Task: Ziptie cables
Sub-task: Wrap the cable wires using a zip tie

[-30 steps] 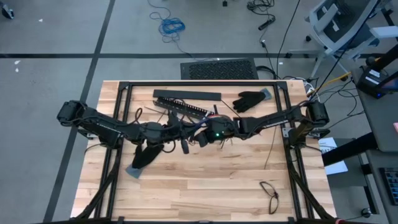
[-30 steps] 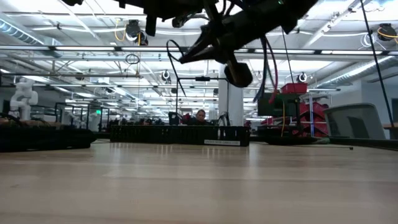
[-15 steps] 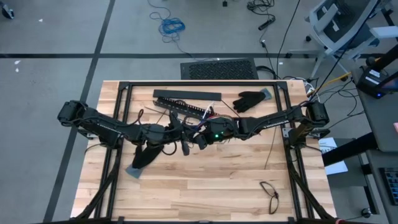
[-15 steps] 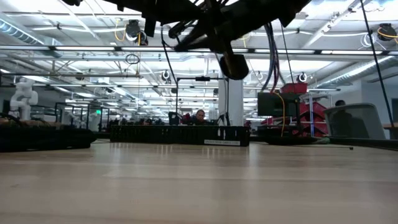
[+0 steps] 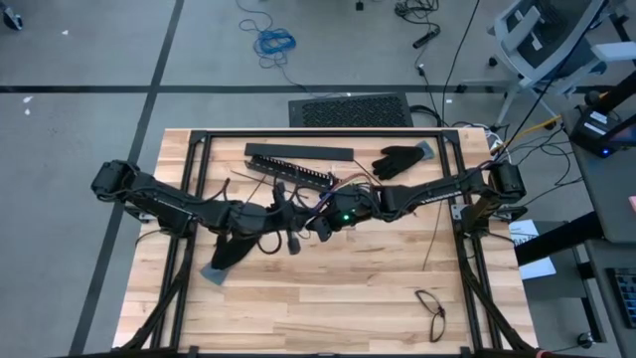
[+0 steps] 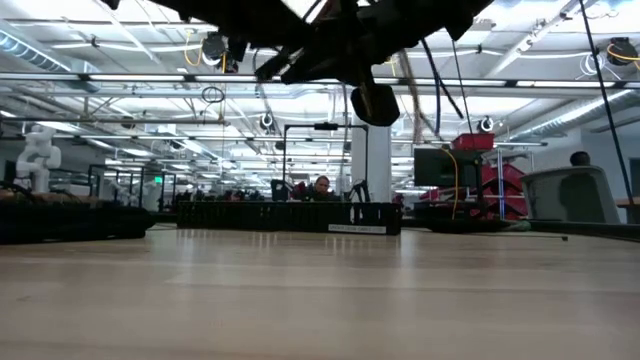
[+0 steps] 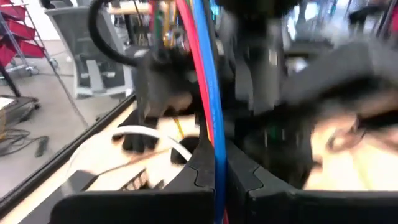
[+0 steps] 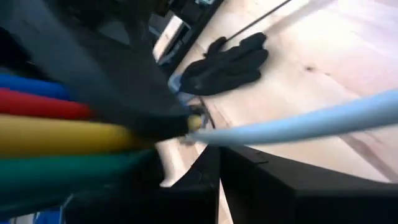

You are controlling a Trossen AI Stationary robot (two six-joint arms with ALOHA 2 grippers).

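The cables [image 5: 316, 191] are a bundle of blue, red, yellow, green and white wires held up over the middle of the table, between my two grippers. My left gripper [image 5: 285, 215] comes from the table's left and is shut on the bundle. In its wrist view a blue and a red cable [image 7: 205, 81] rise from its fingers [image 7: 205, 177]. My right gripper [image 5: 318, 221] comes from the right and is shut close beside it. Its wrist view shows the coloured cables [image 8: 74, 138] just ahead of its fingers [image 8: 249, 180]. In the low view both hands [image 6: 340, 40] hang well above the tabletop. My left gripper pinches the blue and red cables [image 7: 216, 158] between its two fingers, which lie across them and point nearly level toward the table's right. The bundle is lifted clear of the table and stands up out of the fingers. My right gripper's fingertips are shut right under the bundle [image 8: 186, 127]; I cannot tell whether they hold it.
Two long black bars, one slotted, lie at the far middle, with a black glove [image 5: 400, 159] to their right. A second dark glove [image 5: 229, 252] lies under the left arm. A thin black strip [image 5: 434, 237] and glasses [image 5: 430, 306] are near right.
My left gripper has rolled about its own axis and come down a little. The cable loops that hung below the two hands in the low view have been drawn upward, most now out of that picture.
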